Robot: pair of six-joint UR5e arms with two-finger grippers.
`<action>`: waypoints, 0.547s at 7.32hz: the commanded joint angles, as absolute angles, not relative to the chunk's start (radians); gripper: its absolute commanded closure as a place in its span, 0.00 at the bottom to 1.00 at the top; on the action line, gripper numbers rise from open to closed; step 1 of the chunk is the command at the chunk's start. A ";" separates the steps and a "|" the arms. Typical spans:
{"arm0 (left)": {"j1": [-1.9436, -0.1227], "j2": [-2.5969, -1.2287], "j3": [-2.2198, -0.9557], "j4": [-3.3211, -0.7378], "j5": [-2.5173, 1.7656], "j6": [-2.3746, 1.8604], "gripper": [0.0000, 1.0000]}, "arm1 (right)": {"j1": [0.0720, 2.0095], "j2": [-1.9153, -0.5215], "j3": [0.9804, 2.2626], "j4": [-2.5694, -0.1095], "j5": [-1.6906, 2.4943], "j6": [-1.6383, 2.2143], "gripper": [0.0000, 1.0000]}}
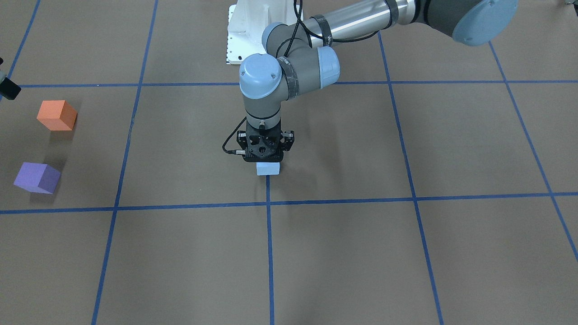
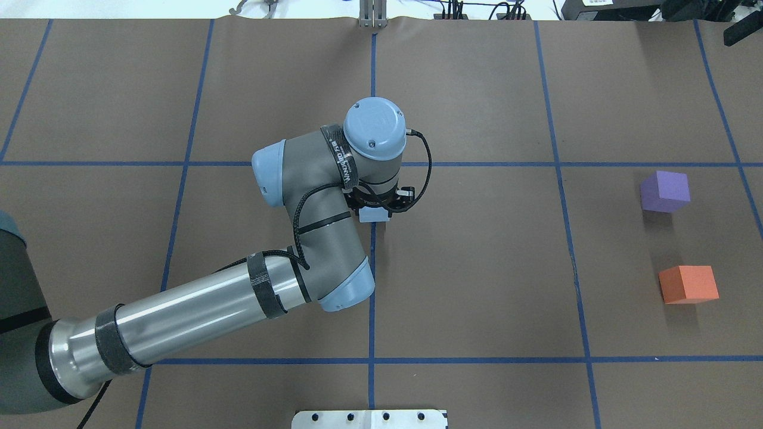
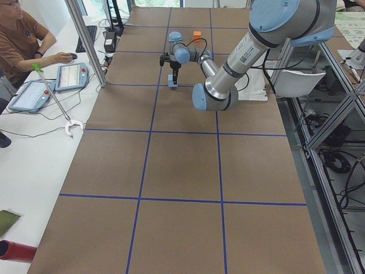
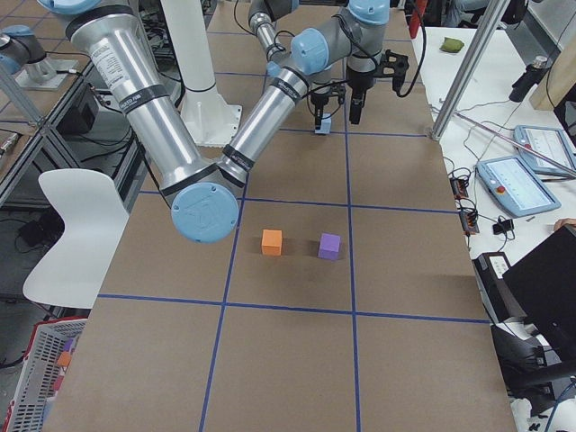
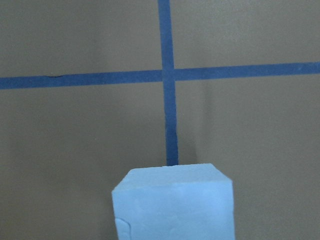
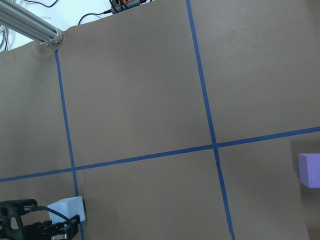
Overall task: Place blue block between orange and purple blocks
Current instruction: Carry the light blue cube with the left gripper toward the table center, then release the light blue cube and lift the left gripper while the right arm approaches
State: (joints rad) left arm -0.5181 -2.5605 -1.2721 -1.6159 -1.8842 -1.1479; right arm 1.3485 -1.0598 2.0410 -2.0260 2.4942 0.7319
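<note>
The light blue block [image 1: 268, 169] sits at the table's middle, just short of a tape crossing. My left gripper [image 1: 267, 160] points straight down right over it, and its body hides most of the fingers, so I cannot tell whether they are opening or shut on the block. The left wrist view shows the blue block [image 5: 172, 205] close up at the bottom edge, with no fingers in sight. The orange block [image 1: 56, 115] and the purple block [image 1: 37, 177] stand on my right side with a gap between them. The right gripper is in view.
Blue tape lines [image 2: 372, 360] split the brown table into squares. The white robot base [image 1: 253, 31] is at the near edge. The right gripper [image 1: 9, 88] pokes in beside the orange block. An operator [image 3: 23, 40] sits beyond the far edge.
</note>
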 commanded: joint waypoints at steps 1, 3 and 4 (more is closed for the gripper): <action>-0.526 -2.562 -1.288 -1.609 -1.885 -1.147 0.00 | 1.318 -1.014 2.037 -2.025 2.484 0.753 0.00; -0.624 -2.554 -1.353 -1.510 -1.945 -1.138 0.00 | 1.194 -0.935 2.022 -2.025 2.417 0.883 0.00; -0.662 -2.551 -1.405 -1.449 -1.968 -1.068 0.00 | 1.128 -0.911 2.025 -2.023 2.369 0.943 0.00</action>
State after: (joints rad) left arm -0.6090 -2.5554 -1.3511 -1.5234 -1.9321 -1.1245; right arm 1.2116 -0.9504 2.0262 -2.0246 2.4269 0.8653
